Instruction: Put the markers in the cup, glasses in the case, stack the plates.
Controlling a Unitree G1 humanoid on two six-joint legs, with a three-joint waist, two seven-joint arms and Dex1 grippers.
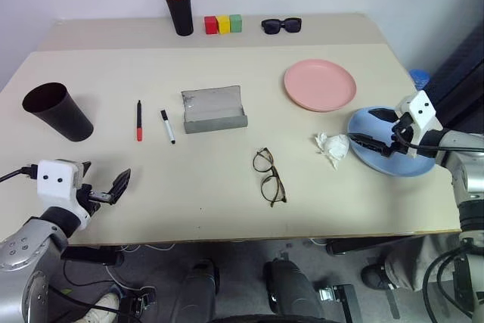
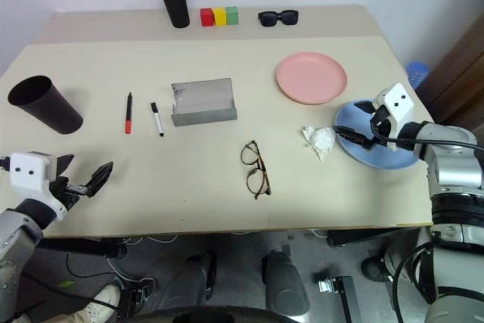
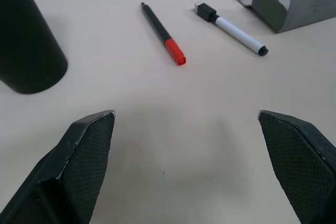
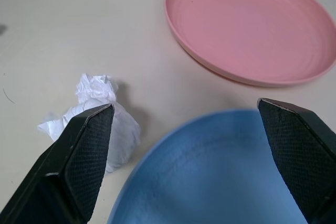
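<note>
**A:** Which step is being shown here?

**B:** Judging by the layout, plate stacking is starting. The right gripper (image 1: 372, 127) is hovering over the left rim of the light blue plate (image 1: 408, 164), its two fingers spread wide and holding nothing. The salmon pink plate (image 1: 320, 85) is lying just beyond it, empty, and apart from it.

**A:** What is needing care?

**B:** A crumpled white tissue (image 1: 333, 147) is sitting just beside the blue plate's rim; the lower finger should be sliding under the rim without catching it. One finger above, one below, then lifting level onto the pink plate.

**A:** And the other side?

**B:** The left gripper (image 1: 102, 184) is waiting wide open and empty near the table's front edge. The red marker (image 1: 139, 121) and white marker (image 1: 167, 126) are lying side by side between the dark cup (image 1: 57, 111) and the open grey case (image 1: 214, 109). The wire-frame glasses (image 1: 268, 176) are resting folded nearer the front.
</note>
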